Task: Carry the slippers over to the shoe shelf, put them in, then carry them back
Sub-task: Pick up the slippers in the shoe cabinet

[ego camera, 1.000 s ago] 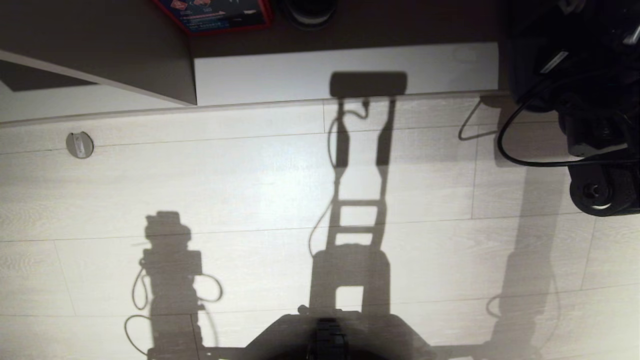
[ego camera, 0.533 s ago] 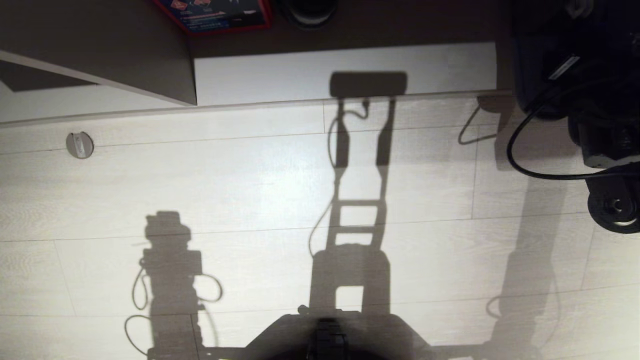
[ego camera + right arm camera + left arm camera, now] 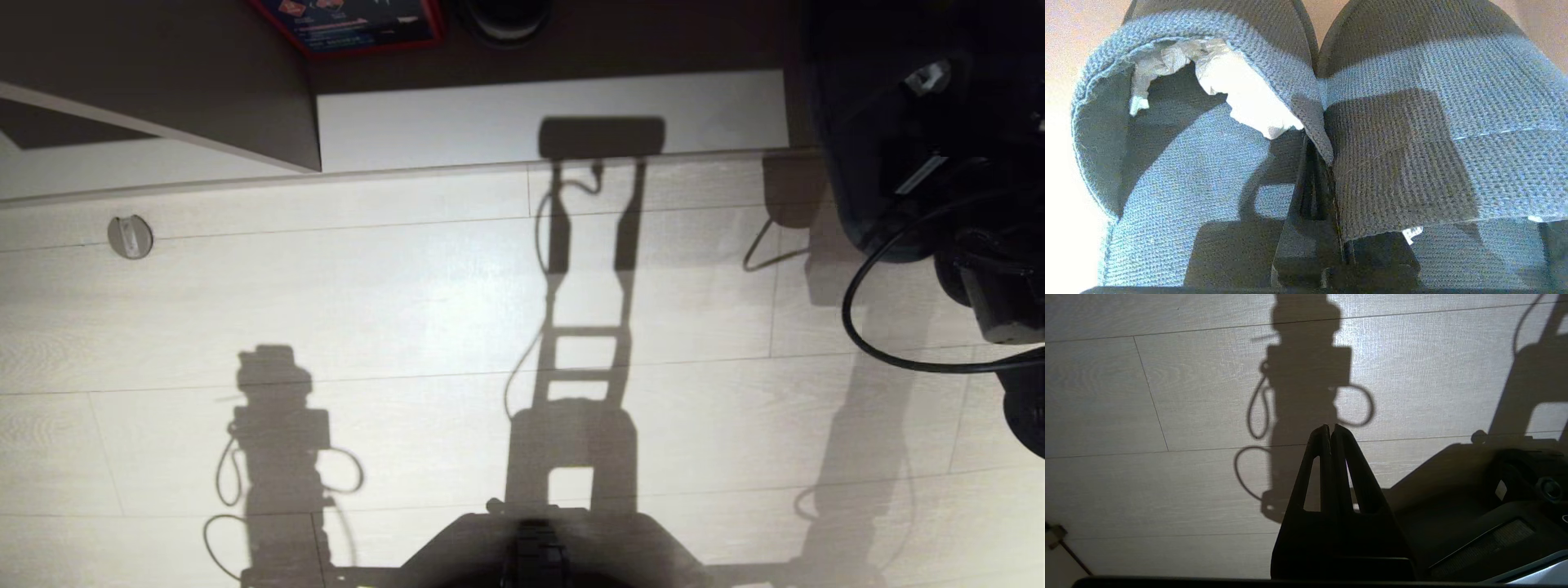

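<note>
Drifts lower along the head view's right edge since a second ago: right end effector (image 3: 1316, 179), clamped on the slippers (image 3: 1392, 134) at their touching inner edges. Soft, light, floppy fabric; best pinched there. Left end effector (image 3: 1331, 430) closed, parked over the floor (image 3: 408, 294).
</note>
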{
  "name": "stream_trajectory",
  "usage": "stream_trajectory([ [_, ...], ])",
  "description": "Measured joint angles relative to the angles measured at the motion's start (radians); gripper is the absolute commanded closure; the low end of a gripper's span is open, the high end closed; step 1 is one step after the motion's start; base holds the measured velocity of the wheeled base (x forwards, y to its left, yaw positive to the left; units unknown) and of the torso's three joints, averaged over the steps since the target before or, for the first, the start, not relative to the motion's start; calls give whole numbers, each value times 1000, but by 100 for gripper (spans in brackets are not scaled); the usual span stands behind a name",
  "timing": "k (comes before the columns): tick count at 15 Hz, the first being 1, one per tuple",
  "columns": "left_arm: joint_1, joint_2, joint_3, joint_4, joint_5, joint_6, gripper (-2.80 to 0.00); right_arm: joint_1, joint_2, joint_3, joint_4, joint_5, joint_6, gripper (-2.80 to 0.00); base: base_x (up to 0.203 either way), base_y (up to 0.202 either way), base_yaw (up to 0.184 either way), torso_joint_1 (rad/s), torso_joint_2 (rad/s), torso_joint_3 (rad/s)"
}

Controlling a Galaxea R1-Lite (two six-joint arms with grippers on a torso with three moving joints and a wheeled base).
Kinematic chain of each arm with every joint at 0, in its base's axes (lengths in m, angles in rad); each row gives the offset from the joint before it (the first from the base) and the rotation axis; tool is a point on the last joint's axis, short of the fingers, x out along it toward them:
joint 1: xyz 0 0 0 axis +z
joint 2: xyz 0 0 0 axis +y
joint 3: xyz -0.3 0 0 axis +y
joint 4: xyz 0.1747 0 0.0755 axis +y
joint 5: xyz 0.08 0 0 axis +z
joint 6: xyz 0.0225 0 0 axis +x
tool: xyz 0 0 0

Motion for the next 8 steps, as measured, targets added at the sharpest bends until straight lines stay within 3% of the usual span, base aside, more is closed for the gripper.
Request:
stream_trajectory([
  [3, 0, 0, 1, 1, 0, 0, 0, 11, -111, 68, 36, -1, 0, 0, 0, 0, 0, 0, 0, 0],
  [8, 0, 0, 0, 1, 0, 1, 0, 64, -328, 172, 226, -33, 8, 0, 0, 0, 0, 0, 0, 0],
])
